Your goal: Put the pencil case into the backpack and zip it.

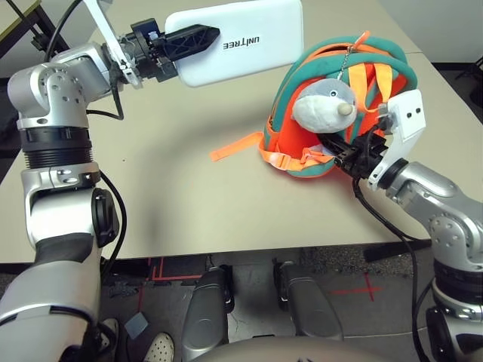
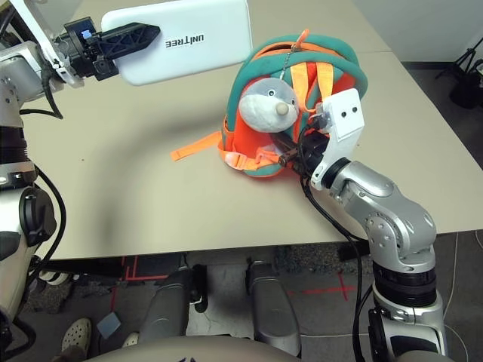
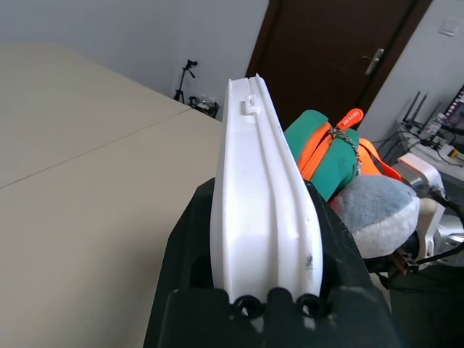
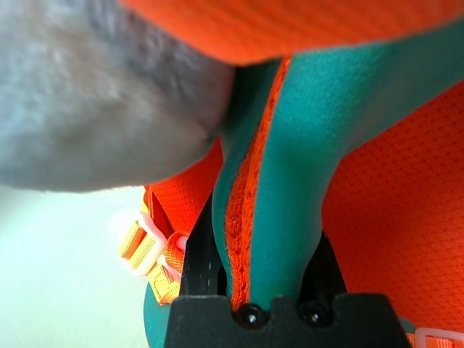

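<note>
Clamping the pencil case [image 1: 241, 41] aloft at upper left, left gripper [image 1: 198, 36] readies insertion while right gripper [image 4: 250, 290] pinches the backpack [image 1: 302, 143] trim steady

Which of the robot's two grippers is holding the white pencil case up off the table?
The left gripper: it grips the pencil case aloft, while the right gripper pinches the backpack's teal trim.

Beige table [image 1: 189, 204], dark brown door [image 3: 326, 51], grey wall [image 3: 145, 29].
</note>
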Robot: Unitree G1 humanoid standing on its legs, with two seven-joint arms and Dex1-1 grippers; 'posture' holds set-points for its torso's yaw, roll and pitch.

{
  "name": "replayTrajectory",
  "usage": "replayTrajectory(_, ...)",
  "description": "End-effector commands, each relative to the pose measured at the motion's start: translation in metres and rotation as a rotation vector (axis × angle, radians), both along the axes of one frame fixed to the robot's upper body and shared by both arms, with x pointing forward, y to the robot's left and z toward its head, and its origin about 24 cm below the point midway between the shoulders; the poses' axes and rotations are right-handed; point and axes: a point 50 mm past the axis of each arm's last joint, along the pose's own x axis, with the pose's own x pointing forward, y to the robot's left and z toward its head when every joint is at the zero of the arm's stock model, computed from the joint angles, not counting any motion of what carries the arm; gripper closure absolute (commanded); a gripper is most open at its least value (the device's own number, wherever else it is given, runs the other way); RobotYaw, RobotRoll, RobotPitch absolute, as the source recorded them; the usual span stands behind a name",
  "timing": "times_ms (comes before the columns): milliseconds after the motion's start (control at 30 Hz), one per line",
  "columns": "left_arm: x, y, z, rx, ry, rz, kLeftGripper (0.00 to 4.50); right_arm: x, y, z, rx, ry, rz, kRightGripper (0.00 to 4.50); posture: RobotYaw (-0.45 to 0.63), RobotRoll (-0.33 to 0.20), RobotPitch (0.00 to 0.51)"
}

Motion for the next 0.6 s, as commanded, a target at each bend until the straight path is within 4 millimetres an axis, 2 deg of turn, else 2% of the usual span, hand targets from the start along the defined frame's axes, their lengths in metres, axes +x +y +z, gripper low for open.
replayTrajectory(33,-0.001,-0.002,0.007,0.002,-0.034,-0.030,3.28,0.000,-0.001,-0.016,-0.016,0.079,0.002,4.14,-0.17,0.000,0.173)
replayTrajectory(400,-0.008,0.003,0.025,-0.051,-0.060,-0.079,3.28,0.000,-0.001,-0.020,-0.026,0.087,0.002,4.14,-0.17,0.000,0.176)
replayTrajectory(600,-0.008,0.003,0.025,-0.060,-0.062,-0.081,3.28,0.000,-0.001,-0.021,-0.031,0.088,0.008,4.14,-0.17,0.000,0.176)
